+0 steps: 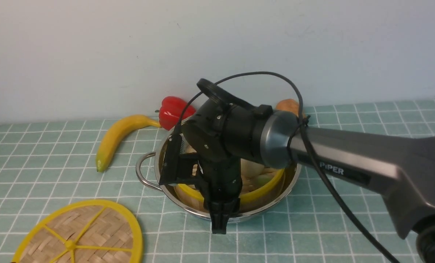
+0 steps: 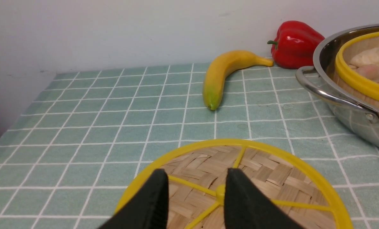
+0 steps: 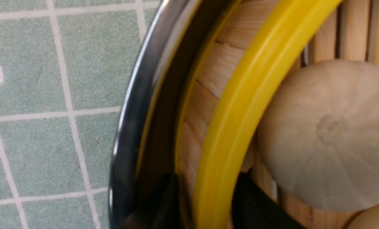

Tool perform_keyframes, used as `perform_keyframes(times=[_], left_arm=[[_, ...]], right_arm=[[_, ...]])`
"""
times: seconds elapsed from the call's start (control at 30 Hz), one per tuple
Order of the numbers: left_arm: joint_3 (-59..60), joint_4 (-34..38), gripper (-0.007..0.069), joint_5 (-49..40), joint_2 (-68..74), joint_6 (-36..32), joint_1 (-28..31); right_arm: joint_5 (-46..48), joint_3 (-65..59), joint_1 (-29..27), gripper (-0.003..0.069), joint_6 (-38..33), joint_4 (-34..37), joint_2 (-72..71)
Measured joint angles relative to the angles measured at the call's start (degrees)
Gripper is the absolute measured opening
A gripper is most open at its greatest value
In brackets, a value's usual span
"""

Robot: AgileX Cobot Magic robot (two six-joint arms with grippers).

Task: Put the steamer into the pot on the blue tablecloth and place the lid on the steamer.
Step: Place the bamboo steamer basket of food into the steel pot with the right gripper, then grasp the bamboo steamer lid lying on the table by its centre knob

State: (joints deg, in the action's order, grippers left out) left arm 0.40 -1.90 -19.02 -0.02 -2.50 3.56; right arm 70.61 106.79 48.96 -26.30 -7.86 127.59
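The steamer (image 1: pixel 261 190), a bamboo basket with a yellow rim holding pale buns (image 3: pixel 329 133), sits inside the steel pot (image 1: pixel 188 210) on the blue tablecloth (image 1: pixel 312 226). My right gripper (image 1: pixel 219 219) points down at the pot's near edge. Its fingers straddle the steamer's rim (image 3: pixel 227 127), one inside the basket and one between basket and pot wall; I cannot tell whether they still press it. The lid (image 1: pixel 82 233) lies flat at the front left. My left gripper (image 2: pixel 197 187) hovers part open short of the lid, well above the table, holding nothing.
A banana (image 1: pixel 115 140) and a red pepper (image 1: pixel 173 111) lie behind and left of the pot, near the wall. A brownish round item (image 1: pixel 287 106) shows behind my right arm. The pot's looped handle (image 1: pixel 144 175) sticks out toward the lid.
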Motion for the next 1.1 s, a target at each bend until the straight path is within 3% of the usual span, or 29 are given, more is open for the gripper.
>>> perform_keyframes(times=[0.2,0.57,0.67,0.77,0.9,0.93,1.1], left_arm=[[0.0,0.0,0.0243,0.0,0.0,0.0,0.0],[0.0,0.0,0.0243,0.0,0.0,0.0,0.0],[0.0,0.0,0.0243,0.0,0.0,0.0,0.0],[0.0,0.0,0.0243,0.0,0.0,0.0,0.0],[0.0,0.0,0.0243,0.0,0.0,0.0,0.0],[0.0,0.0,0.0243,0.0,0.0,0.0,0.0],[0.0,0.0,0.0243,0.0,0.0,0.0,0.0]], right_arm=[[-0.42,0.08,0.0,0.0415,1.04,-0.59,-1.09],[-0.31,0.08,0.0,0.0418,5.64,0.11,-9.62],[-0.25,0.08,0.0,0.0377,9.47,0.05,-13.25],[-0.15,0.08,0.0,0.0285,12.71,-0.65,-16.92],[-0.09,0.08,-0.08,0.0029,20.48,-3.89,-25.8],[-0.09,0.08,-0.24,0.0,22.69,-4.98,-27.93],[-0.16,0.11,-1.69,-0.0015,32.52,-9.35,-35.91]])
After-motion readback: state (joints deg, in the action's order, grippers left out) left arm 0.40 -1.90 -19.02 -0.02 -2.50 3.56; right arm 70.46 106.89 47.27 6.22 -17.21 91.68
